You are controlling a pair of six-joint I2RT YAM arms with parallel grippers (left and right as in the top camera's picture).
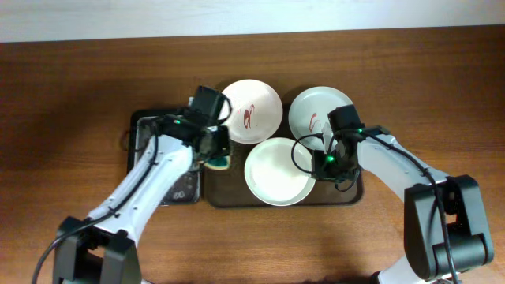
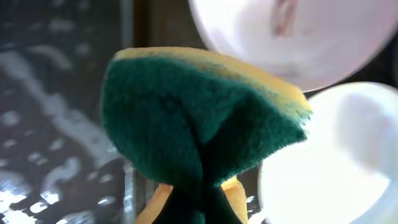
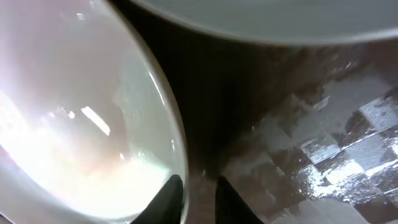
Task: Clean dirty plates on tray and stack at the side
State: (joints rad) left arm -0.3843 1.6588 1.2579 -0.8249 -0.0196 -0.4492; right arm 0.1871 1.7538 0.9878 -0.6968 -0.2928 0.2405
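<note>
Three white plates lie on the dark brown tray (image 1: 355, 196). The back middle plate (image 1: 251, 110) and the back right plate (image 1: 316, 110) each carry a red squiggle. The front plate (image 1: 276, 172) is plain white. My left gripper (image 1: 215, 150) is shut on a green and yellow sponge (image 2: 199, 118), held over the tray's left edge beside the front plate (image 2: 336, 162). My right gripper (image 3: 199, 193) is closing on the front plate's right rim (image 3: 74, 112), with one finger inside the rim and one outside.
A smaller black tray (image 1: 142, 130) with a wet glossy bottom stands left of the brown tray, under my left arm. The brown tray's bare bottom (image 3: 298, 124) looks wet. Wooden table surrounds both trays.
</note>
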